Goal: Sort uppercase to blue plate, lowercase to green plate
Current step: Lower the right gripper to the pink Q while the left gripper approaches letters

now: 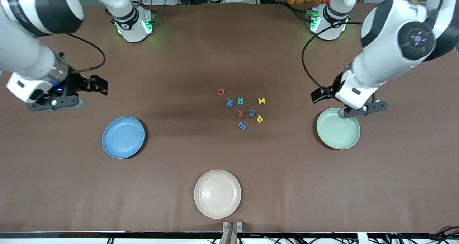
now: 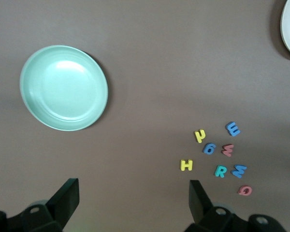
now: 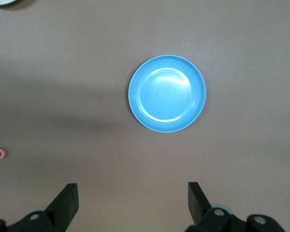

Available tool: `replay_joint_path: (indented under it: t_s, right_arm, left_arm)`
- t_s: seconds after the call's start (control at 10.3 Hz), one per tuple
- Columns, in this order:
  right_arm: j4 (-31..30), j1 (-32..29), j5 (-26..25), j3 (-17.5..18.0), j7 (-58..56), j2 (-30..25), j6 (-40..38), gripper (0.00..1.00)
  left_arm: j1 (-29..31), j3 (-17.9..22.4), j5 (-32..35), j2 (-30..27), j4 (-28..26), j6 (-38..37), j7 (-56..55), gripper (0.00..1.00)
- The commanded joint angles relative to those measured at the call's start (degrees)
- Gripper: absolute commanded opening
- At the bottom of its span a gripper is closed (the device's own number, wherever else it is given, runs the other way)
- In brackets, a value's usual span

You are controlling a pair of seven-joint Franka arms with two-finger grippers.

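Eight foam letters lie loose in a cluster on the brown table [image 1: 229,50] between the two grippers: red Q [image 1: 221,91], blue W [image 1: 229,102], green R [image 1: 240,101], yellow H [image 1: 262,101], and the lowercase [image 1: 250,117] ones just nearer the front camera. The left gripper [image 2: 133,193], fingers wide apart and holding nothing, hangs over the edge of the green plate [image 1: 338,128]. The right gripper [image 3: 132,195], equally spread and bare, hovers near the blue plate [image 1: 123,137], well apart from the letters; a beige plate [image 1: 217,193] sits nearest the camera.
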Motion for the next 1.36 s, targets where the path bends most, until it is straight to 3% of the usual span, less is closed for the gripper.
replay_joint_path:
  t_s: [0.0,0.19,0.29,0.49,0.78,0.97,1.26]
  right_arm:
    - [-5.48,2.82,0.62,1.24,6.20,-0.73,5.06,1.00]
    - [-10.31,3.28,0.62,4.74,13.68,-0.73,11.20,1.00]
    - [-12.86,4.76,0.62,5.37,17.54,-0.81,13.93,1.00]
    - [-18.13,8.53,0.62,5.98,26.23,-0.81,19.73,1.00]
    - [-24.99,9.43,0.62,11.59,38.01,-0.03,29.48,1.00]
    - [-27.38,10.30,0.62,16.42,48.55,3.73,37.04,1.00]
    - [-27.04,15.48,-0.34,17.24,59.38,9.98,44.70,1.00]
  left_arm:
    - [-1.29,0.61,-0.28,2.97,0.77,2.27,-1.22,1.00]
    - [-1.38,0.96,-0.01,4.47,0.77,3.24,0.44,0.99]
    - [-1.73,1.92,-0.01,5.26,0.77,4.29,0.53,0.93]
    - [-5.31,4.37,-0.01,7.45,0.77,5.70,-0.43,0.90]
    - [-16.64,14.11,-0.54,11.84,1.99,7.72,-4.46,0.90]
    - [-20.79,17.21,-2.28,14.75,3.05,10.43,-6.92,0.89]
    - [-22.03,17.31,-3.35,17.65,3.14,15.18,-9.38,0.86]
